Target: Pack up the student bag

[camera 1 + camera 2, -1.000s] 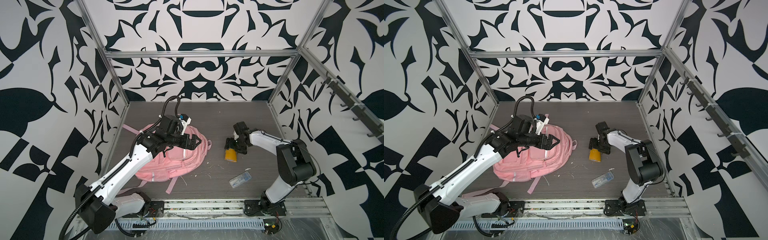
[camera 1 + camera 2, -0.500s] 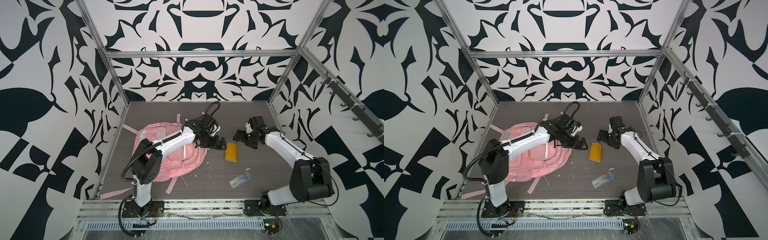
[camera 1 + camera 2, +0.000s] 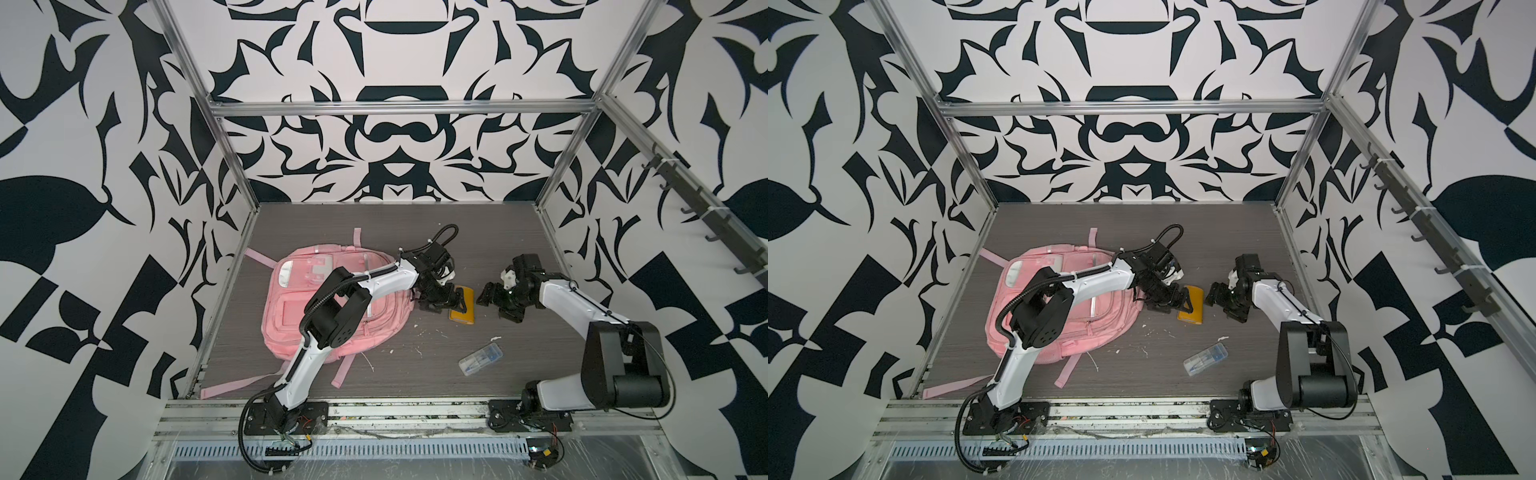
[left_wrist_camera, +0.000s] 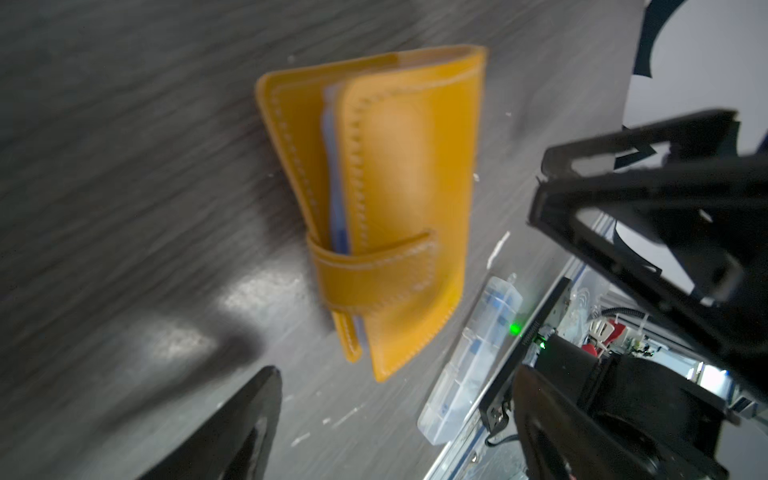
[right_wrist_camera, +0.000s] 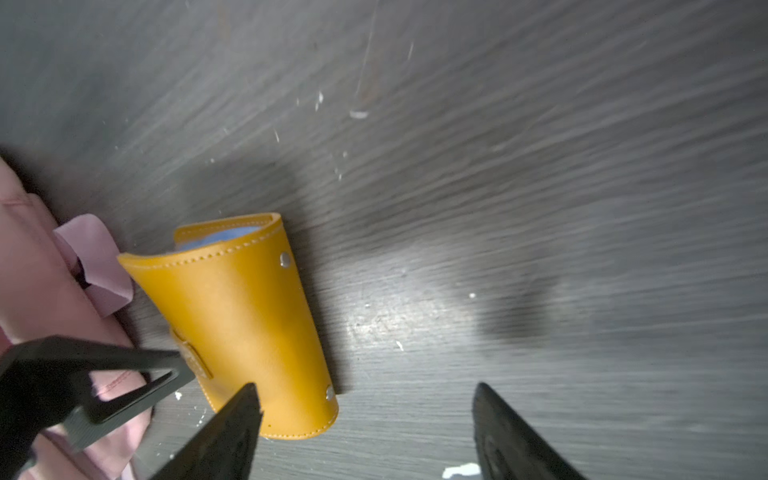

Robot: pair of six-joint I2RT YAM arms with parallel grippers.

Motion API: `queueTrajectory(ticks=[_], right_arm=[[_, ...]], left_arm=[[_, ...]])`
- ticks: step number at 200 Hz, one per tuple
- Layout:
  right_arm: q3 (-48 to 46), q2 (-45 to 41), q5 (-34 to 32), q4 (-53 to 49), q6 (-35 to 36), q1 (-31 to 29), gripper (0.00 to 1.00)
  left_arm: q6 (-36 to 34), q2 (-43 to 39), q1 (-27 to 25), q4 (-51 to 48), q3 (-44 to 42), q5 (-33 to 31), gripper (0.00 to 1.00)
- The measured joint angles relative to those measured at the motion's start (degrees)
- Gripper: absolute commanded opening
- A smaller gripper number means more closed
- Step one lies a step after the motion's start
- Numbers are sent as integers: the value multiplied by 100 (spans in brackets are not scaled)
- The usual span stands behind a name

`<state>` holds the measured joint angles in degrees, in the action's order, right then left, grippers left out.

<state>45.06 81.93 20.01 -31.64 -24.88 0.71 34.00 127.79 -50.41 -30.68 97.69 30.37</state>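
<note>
Student bag (image 3: pixel 284 320), soft pink fabric, stitched wallet (image 3: pixel 466 316)

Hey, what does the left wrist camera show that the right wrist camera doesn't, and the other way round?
Left wrist only: the closure strap wrapped across the yellow wallet, and the clear plastic case lying past it.
Right wrist only: the pink student bag beside the wallet, and the wallet's plain side with two metal rivets.
Both: the wallet lying on the grey table, with something blue showing at its open edge.
</note>
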Motion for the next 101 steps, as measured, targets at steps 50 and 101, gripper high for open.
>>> queueTrajectory(ticks=[50, 101], right_arm=[[-68, 461, 162, 319, 0, -2, 69], [81, 654, -103, 422, 72, -258, 69]], left_arm=[[356, 87, 4, 417, -109, 313, 65], [588, 299, 17, 898, -151, 564, 56]])
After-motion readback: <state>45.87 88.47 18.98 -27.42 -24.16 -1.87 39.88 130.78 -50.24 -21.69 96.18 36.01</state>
